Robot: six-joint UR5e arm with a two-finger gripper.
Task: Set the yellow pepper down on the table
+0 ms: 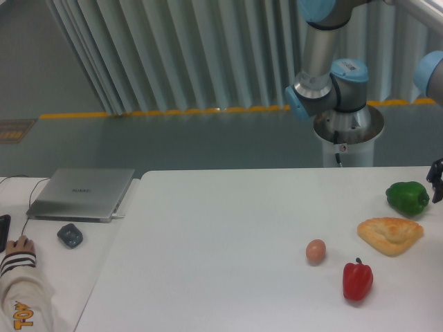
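White tabletop (pixel 221 228) carries no yellow pepper I can see; just right of the green pepper (pixel 407 196), the pincer (pixel 436 181) is mostly cropped, grip untellable, so placing looks pending.

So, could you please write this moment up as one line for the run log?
hand: at right frame edge, mostly cut off, state unclear | yellow pepper: not visible | on table: green pepper, flatbread, egg, red pepper

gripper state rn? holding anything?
Gripper: only a dark sliver shows at the right edge of the frame, beside the green pepper. Cannot tell whether it is open, closed or holding anything.
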